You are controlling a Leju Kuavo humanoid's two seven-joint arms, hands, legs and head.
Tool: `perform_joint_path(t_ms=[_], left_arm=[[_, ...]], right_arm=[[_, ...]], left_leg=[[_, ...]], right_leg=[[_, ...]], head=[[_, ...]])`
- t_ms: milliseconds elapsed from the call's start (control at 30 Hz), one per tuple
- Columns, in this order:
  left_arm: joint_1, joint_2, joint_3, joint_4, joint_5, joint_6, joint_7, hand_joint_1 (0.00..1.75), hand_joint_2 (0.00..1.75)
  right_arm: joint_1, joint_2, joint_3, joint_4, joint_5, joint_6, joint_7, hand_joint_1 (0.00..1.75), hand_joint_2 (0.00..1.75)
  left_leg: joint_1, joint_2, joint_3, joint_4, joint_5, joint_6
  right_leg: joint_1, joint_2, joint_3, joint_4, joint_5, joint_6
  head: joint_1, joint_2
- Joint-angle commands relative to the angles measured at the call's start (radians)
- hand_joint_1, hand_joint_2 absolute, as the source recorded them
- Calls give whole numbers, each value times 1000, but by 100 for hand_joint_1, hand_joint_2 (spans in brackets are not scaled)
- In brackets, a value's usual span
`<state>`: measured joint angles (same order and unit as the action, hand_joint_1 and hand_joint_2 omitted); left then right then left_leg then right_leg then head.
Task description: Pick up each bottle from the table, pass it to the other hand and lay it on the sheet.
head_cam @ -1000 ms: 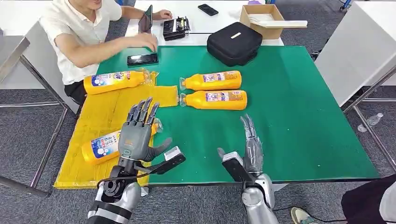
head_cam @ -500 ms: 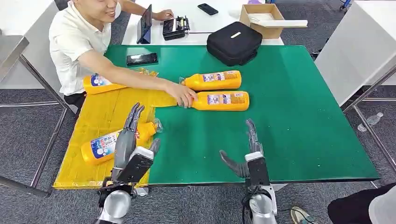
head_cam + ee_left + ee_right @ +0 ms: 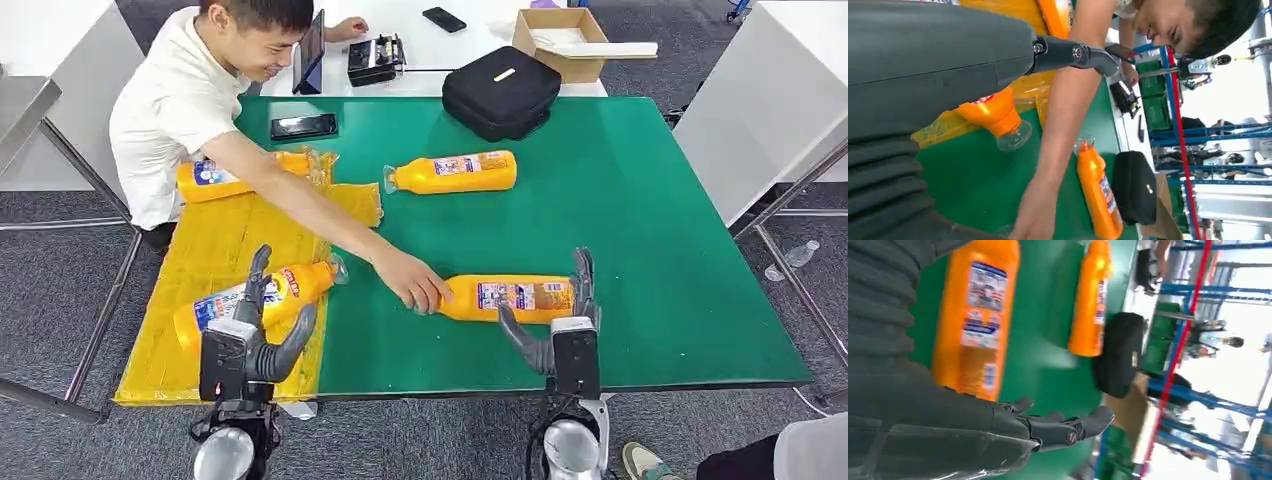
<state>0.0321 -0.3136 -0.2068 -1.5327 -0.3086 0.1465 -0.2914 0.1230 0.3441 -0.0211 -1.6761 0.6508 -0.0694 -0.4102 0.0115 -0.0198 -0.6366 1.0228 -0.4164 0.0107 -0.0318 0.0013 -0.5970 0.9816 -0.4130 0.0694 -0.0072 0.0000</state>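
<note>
Hovering empty: left hand (image 3: 262, 325) fingers spread | right hand (image 3: 556, 318) fingers spread beside bottle (image 3: 508, 298)

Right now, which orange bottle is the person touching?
The bottle on the green mat beside the right robot hand; the person's hand is at its cap end.

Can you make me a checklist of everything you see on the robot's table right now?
Surface: green table, yellow sheet over its left part.
Job's things: two orange bottles lie on the sheet; one on the green far side; one near the right hand, a person's hand on its cap end.
Clutter: black bag, phone.
Hands: left hand and right hand hold nothing.
Cables: a black one along the right robot arm.
Surroundings: cardboard box, grey floor.
</note>
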Motion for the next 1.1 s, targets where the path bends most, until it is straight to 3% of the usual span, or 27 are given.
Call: perform_joint_path(t_ms=[33,67,233,433,700,1100], left_arm=[[56,-35,-51,-7,-100,26,-52,0,175],[50,-35,-67,-12,-120,34,-67,0,175],[42,-35,-79,-23,-137,29,-68,0,175],[-22,-35,-142,47,-112,-3,-81,0,175],[-27,-35,-143,47,-86,-17,-62,0,175],[-32,-35,-157,31,-75,-39,-39,0,175]], right_arm=[[55,-59,87,-25,514,-165,138,0,175],[48,-65,95,-3,549,-119,173,0,175],[25,-69,97,48,560,-109,187,0,175],[-96,-157,111,267,726,-108,279,0,175],[-122,-189,146,281,787,-73,316,0,175],[-176,-218,100,401,791,-45,347,0,175]], left_leg=[[1,0,3,0,-2,0],[1,0,5,0,-3,0],[1,2,5,0,-2,0],[2,2,5,-1,-1,1],[1,0,3,0,-1,0],[1,1,6,0,-2,1]], right_leg=[[2,-2,3,-1,-2,-3],[2,-2,5,-1,-3,-5],[2,0,5,-2,-1,-4],[2,0,6,-4,0,-3],[2,-1,4,-2,0,-3],[2,-2,7,-2,-1,-5]], head=[[0,0],[0,0],[0,0],[0,0],[-1,0],[0,0]])
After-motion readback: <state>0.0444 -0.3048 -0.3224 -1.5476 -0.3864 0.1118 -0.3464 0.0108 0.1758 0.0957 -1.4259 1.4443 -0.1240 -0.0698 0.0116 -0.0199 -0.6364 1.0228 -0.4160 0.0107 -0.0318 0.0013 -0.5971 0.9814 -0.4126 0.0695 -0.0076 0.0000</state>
